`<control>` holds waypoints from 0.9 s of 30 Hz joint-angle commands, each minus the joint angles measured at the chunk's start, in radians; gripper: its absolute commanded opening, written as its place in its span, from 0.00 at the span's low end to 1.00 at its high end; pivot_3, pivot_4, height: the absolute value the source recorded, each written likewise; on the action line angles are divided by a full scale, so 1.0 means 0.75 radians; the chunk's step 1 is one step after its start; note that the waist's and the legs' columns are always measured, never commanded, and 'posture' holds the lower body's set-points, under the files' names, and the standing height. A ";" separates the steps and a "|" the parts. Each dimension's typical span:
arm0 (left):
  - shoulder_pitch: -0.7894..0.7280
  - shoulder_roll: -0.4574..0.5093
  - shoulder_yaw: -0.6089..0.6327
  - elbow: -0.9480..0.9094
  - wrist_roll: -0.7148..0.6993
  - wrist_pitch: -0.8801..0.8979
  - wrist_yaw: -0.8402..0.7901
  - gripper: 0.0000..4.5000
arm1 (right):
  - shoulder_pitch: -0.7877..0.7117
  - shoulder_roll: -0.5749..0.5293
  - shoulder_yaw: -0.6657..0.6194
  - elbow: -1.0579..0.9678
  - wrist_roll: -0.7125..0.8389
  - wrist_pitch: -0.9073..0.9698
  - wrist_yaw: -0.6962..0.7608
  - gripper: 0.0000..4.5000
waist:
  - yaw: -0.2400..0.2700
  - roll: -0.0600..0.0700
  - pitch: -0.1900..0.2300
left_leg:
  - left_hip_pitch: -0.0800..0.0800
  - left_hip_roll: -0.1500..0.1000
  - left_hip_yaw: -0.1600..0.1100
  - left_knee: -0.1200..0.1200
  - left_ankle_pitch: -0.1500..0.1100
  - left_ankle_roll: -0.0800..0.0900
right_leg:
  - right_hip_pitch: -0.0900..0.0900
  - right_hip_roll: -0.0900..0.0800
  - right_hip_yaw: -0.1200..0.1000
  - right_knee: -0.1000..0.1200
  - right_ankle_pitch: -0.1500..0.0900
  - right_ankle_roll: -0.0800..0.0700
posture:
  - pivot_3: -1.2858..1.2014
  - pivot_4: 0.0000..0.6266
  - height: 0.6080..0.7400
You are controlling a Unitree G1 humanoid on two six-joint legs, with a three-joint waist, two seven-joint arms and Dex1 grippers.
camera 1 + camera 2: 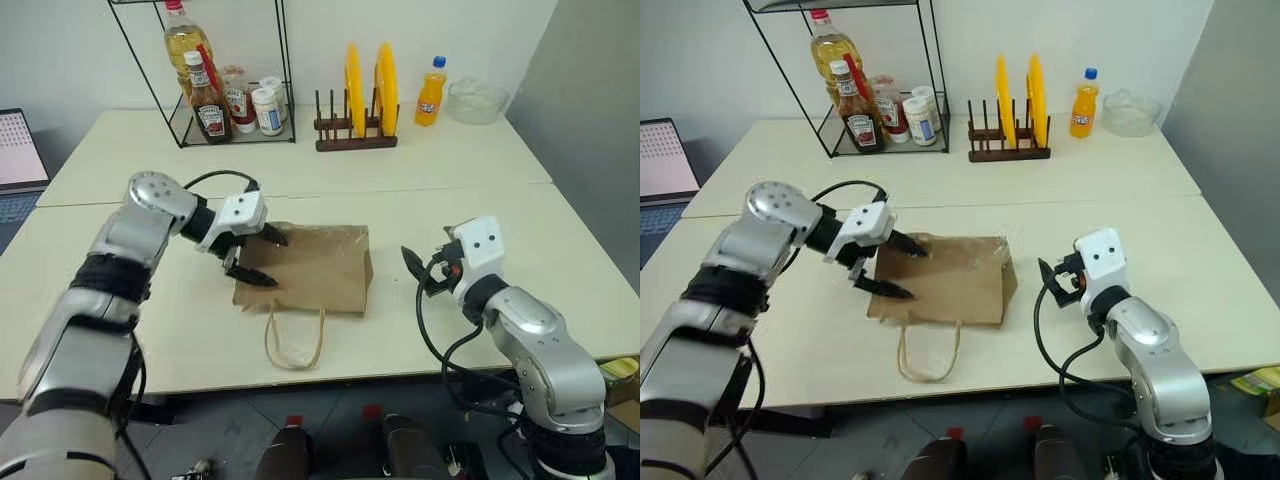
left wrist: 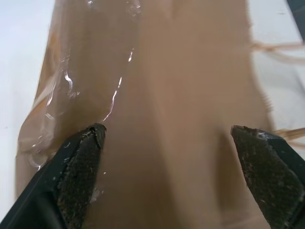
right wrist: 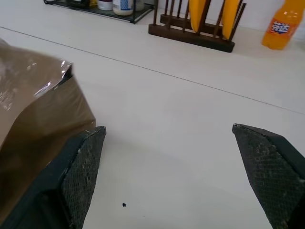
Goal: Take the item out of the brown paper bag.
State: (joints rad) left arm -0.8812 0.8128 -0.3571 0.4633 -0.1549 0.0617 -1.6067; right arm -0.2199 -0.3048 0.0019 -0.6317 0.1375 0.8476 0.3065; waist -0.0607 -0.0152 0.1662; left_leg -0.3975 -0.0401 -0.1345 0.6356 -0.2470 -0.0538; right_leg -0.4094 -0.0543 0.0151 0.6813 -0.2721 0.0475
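Wide cream tabletop [image 1: 480, 190] across the whole frame, seam running left to right through its middle. Centre of frame: brown paper bag [image 1: 320, 265] lying flat and creased, its tan cord handles [image 1: 293, 340] looped toward the lower edge; nothing of a cola bottle visible outside it, contents hidden. Left of centre: left gripper [image 1: 262, 256] hanging over the bag's left end, jaws spread wide, black fingers [image 2: 78, 174] just above the paper, contact not clear. Right of centre: right gripper [image 1: 412, 268] just beside the bag's right edge, apart from it, jaws likewise spread wide with bare tabletop between them. Upper left: black wire shelf [image 1: 200, 70] holding a large oil bottle [image 1: 183, 40], a ketchup bottle [image 1: 208, 105] and small jars [image 1: 267, 108]. Upper centre: dark wooden plate rack [image 1: 355, 128] with two yellow plates [image 1: 368, 88] standing upright. Upper right: orange soda bottle [image 1: 431, 92] with blue cap, clear bowl [image 1: 476, 100] beside it. Far left edge: laptop screen [image 1: 18, 150].
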 commanded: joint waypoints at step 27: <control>0.443 -0.078 0.066 -0.314 0.056 -0.809 0.191 0.86 | 0.039 -0.301 0.105 0.192 0.053 -0.399 0.385 1.00 | 0.011 0.000 0.000 | 0.001 -0.001 0.000 0.006 -0.001 0.002 | 0.004 0.001 -0.002 0.000 0.000 0.000 | 0.52 0.24 1.00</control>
State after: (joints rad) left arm -0.5406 0.7574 -0.3264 0.2382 -0.1069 -0.5637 -1.4846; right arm -0.1724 -0.5148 0.1005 -0.4916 0.1782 0.5847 0.5791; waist -0.0525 -0.0152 0.1662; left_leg -0.3968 -0.0410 -0.1339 0.6399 -0.2480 -0.0522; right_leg -0.4064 -0.0532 0.0138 0.6811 -0.2722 0.0475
